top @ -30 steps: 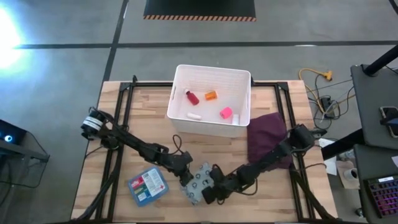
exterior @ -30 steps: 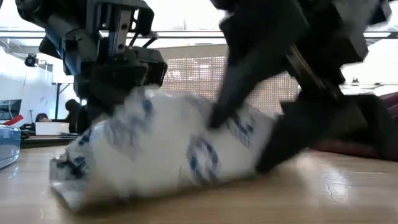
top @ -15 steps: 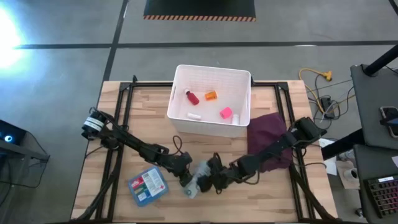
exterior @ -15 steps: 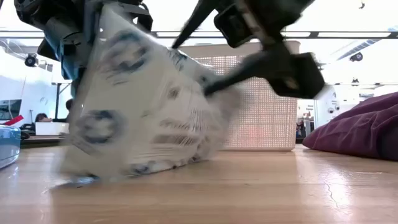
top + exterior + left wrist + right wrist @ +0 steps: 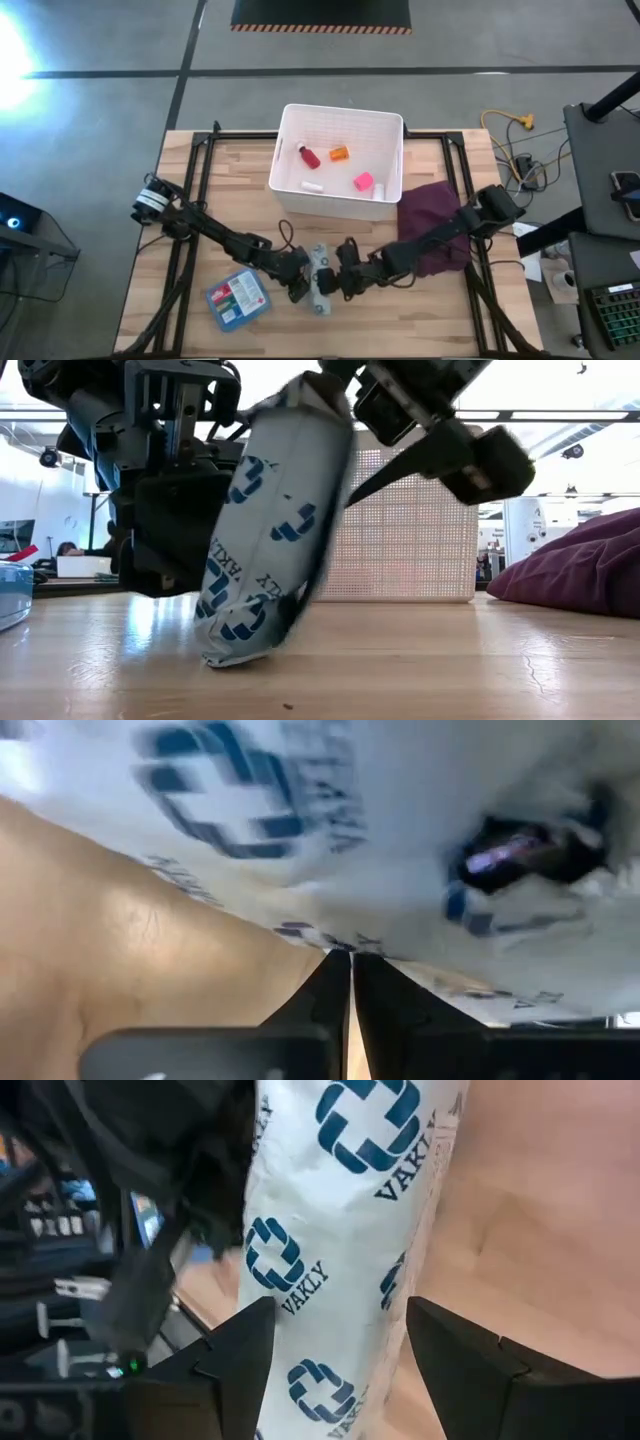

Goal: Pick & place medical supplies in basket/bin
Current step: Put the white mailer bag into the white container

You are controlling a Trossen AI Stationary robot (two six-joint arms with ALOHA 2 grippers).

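The grey-white patterned packet (image 5: 320,280) (image 5: 270,530) stands almost upright on one long edge near the table's near side. My left gripper (image 5: 299,286) (image 5: 351,960) is shut at its left side. My right gripper (image 5: 344,280) (image 5: 340,1370) comes from the right with the packet (image 5: 340,1230) between its fingers. The blue first-aid box (image 5: 237,300) lies flat to the left. The white bin (image 5: 392,140) stands farther back, with red and orange bottles, a pink roll and white rolls inside. My left gripper meets the packet's lower edge (image 5: 340,942) with its shut fingertips, slanting down, from the table's left. Whether a thin seam lies between them I cannot tell. My right gripper has the packet's upper part (image 5: 300,1340) between its spread fingers (image 5: 235,1355), slanting down from the right. The packet tilts slightly, its lower edge (image 5: 240,650) on the table.
A maroon cloth (image 5: 430,225) lies heaped right of the bin, under my right arm. A black frame (image 5: 195,170) runs around the tabletop. Bare wood (image 5: 400,320) shows near the front edge.
The packet lay nearly flat a second ago. My right gripper has moved toward the table's left and up, raising the packet's right side, so the packet has tipped up onto its left edge, which stayed by my left gripper.
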